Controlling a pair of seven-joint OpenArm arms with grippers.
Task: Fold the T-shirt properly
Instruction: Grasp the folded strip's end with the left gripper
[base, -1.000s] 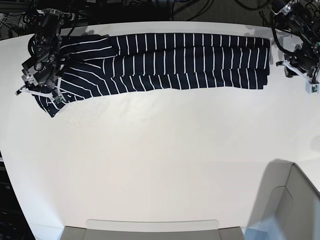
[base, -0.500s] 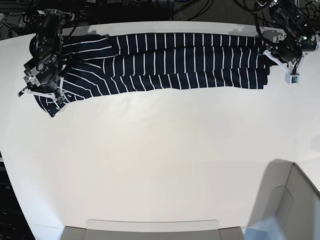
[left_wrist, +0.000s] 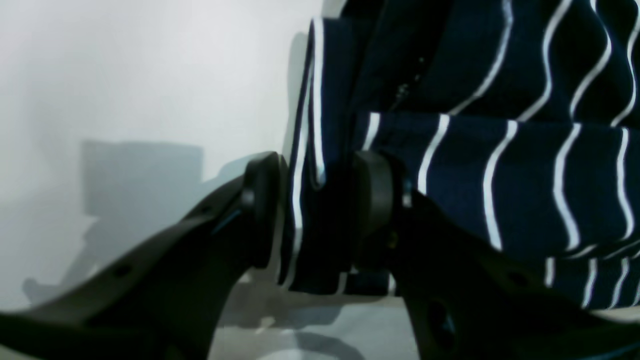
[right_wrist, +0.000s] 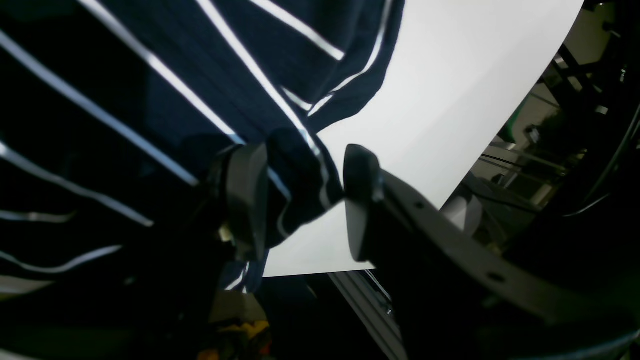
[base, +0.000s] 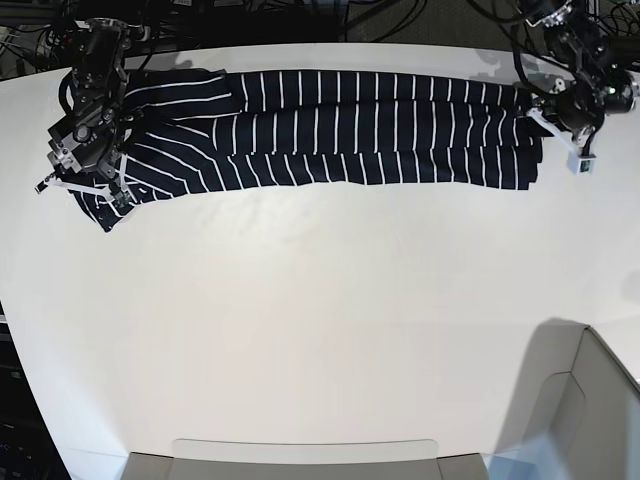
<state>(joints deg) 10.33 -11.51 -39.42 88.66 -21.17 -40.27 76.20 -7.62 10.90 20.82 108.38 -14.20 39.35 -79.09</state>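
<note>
**foldbot_fan:** So where's the T-shirt (base: 340, 128) sitting right now? Looks like one long dark strip to me.

**armwrangler:** Yep, it's stretched sideways along the far edge of the white table (base: 320, 330), already doubled into a long band. Navy with thin white stripes. One end bunches up under the right gripper (right_wrist: 300, 200), the other end reaches the left gripper (left_wrist: 315, 210).

**foldbot_fan:** Are either of them actually holding it?

**armwrangler:** Left one: jaws spread pretty wide, but the folded edge of the shirt sits right between the two pads, several layers thick. They look to be touching cloth on both sides, so I'd call it a grip on a fat bundle. Right one: a corner of fabric pokes between the pads, one pad on the cloth, the other showing a sliver of table past it. Honestly can't tell if it's pinched or just straddling.

**foldbot_fan:** How's that fabric going to behave?

**armwrangler:** My guess is soft and floppy, light, zero stiffness. The stripes ripple wherever it's gathered, so it'll sag and drag the moment you lift it. Not fragile, not really slippery, but layers can slide off each other.

**foldbot_fan:** So grab where?

**armwrangler:** At the two short ends of the band, pinching all layers at the folded edge, not just the top one. Otherwise the stack peels apart mid-fold.
</note>
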